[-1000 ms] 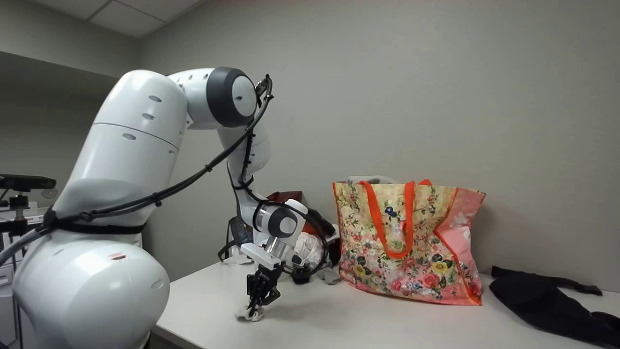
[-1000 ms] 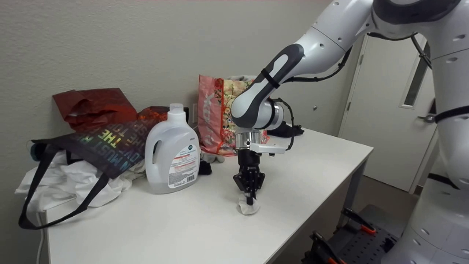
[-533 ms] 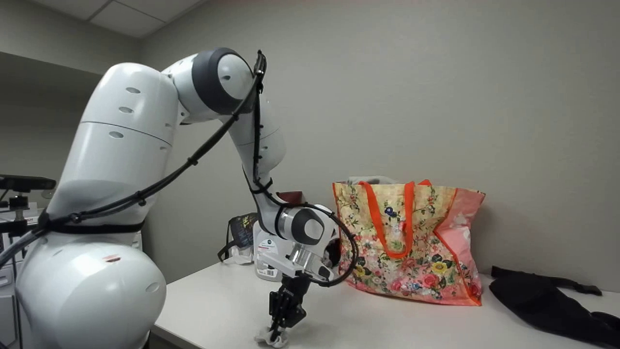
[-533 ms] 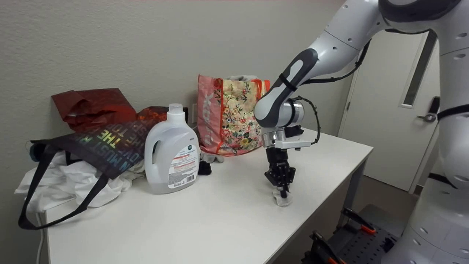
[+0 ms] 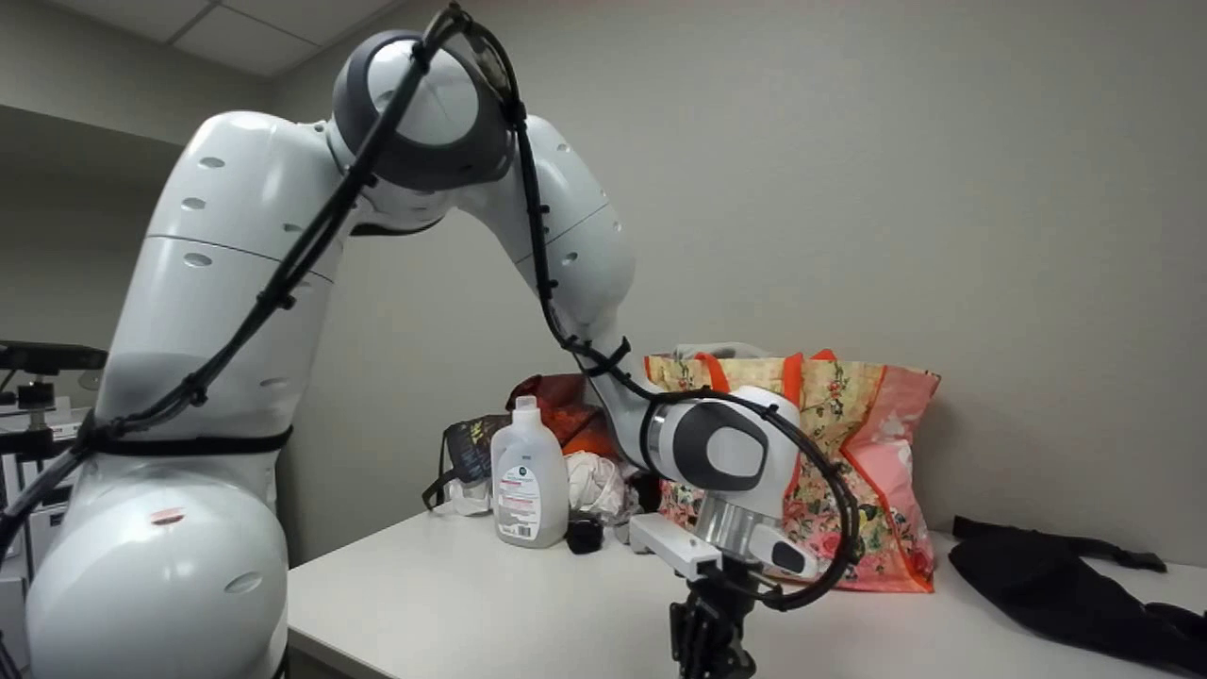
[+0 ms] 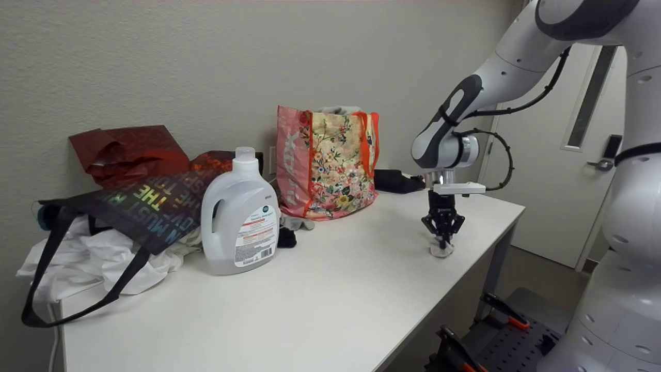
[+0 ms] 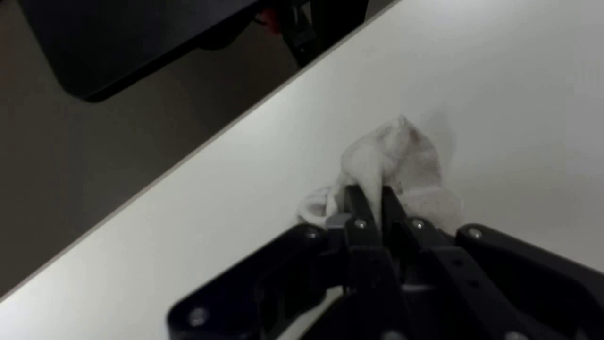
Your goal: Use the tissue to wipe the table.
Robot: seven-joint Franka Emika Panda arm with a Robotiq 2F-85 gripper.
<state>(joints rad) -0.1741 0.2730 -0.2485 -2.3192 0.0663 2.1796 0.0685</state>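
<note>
The tissue point(image 7: 410, 165) is a crumpled, off-white piece with small dark specks in the wrist view. It also shows in an exterior view point(image 6: 441, 250), down at the tabletop. My gripper point(image 7: 371, 191) is shut on the tissue, and a fold of it is pinched between the black fingertips. In an exterior view the gripper point(image 5: 712, 632) is cut off by the lower frame edge and the tissue is out of view. The table point(image 6: 289, 320) is a wide white top. Its straight front edge runs near the tissue in the wrist view.
A detergent bottle point(image 6: 242, 217), white cloth point(image 6: 113, 253), a dark printed bag point(image 6: 155, 201) and a red bag point(image 6: 131, 152) stand at one end. The floral bag point(image 6: 335, 165) is by the wall. A black cloth item point(image 5: 1066, 594) lies beyond it.
My gripper, shut on the tissue, has slid along the table, away from the detergent bottle. It moved to the right in both exterior views. The bottle and bags look unmoved.
</note>
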